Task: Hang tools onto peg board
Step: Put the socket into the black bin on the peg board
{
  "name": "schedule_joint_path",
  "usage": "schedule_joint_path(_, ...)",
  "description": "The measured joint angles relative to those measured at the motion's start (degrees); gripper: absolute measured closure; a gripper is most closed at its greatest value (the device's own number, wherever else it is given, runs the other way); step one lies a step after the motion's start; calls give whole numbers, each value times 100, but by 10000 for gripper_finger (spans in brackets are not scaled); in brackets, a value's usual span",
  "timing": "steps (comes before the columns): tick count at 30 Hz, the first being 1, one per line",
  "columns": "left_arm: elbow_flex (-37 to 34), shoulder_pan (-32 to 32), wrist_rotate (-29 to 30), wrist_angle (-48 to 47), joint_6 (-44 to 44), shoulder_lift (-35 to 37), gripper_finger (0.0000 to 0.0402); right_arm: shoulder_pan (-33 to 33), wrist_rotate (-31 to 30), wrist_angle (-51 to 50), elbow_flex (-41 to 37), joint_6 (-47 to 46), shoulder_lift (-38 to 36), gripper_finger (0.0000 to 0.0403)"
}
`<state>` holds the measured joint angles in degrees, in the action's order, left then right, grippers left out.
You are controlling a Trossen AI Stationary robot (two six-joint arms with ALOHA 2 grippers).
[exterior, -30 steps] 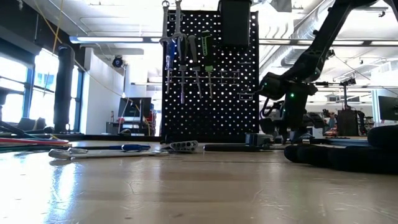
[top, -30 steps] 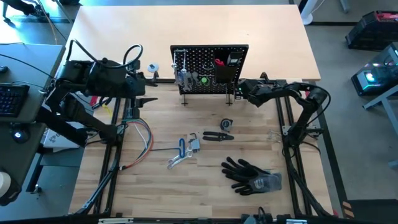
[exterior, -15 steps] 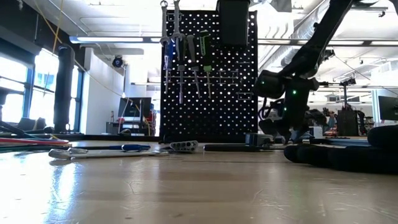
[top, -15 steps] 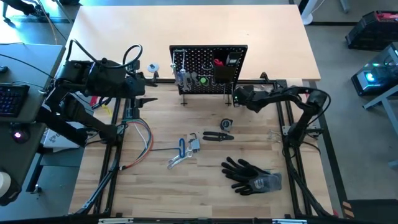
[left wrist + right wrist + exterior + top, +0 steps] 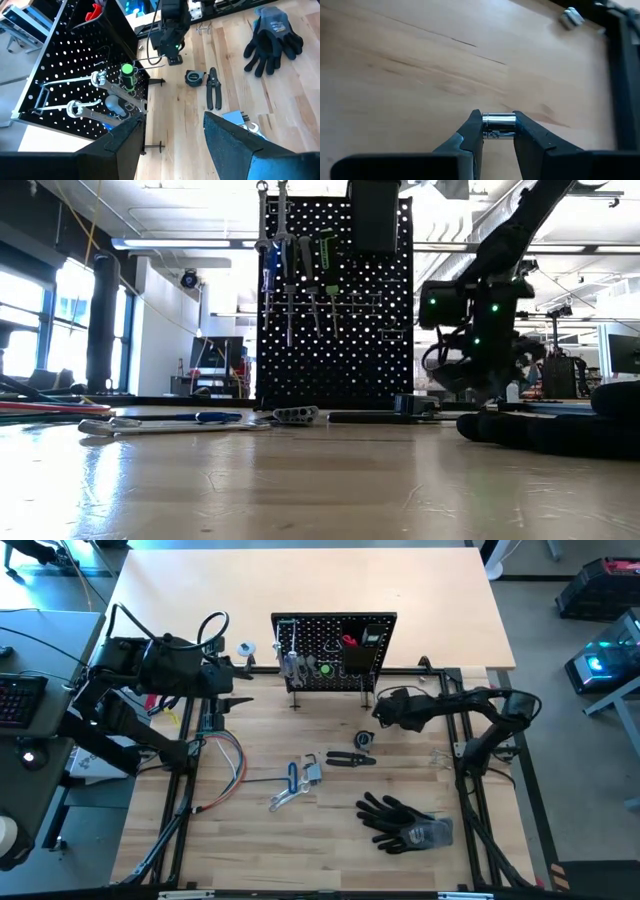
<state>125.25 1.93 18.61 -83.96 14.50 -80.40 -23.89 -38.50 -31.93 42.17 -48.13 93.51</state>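
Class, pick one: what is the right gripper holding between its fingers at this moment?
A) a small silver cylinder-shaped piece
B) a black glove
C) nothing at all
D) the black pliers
A: the right wrist view shows the right gripper closed on a small silver cylinder-shaped piece above the wooden table.

Upright black peg board (image 5: 335,648), drivers and wrenches (image 5: 272,240) hung.

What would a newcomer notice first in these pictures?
Probably the black peg board standing at the table's middle, with several tools already hanging on it. Next, the right gripper just in front of the board, pinching a small silver socket, while black gloves lie nearer the front edge.
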Motion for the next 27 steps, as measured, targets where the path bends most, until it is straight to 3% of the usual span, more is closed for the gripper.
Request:
schedule_joint_path(12,0,0,0,-11,15,-2,204,826,-284,-980,2,-559,-846,327)
schedule_joint_path(21,0,0,0,-24,11,-2,204,1986,163,-1069,9,-773,-1872,327)
schedule_joint_path(27,0,0,0,-26,-6,-4,204,2864,139,-764,11,-983,-2766,327)
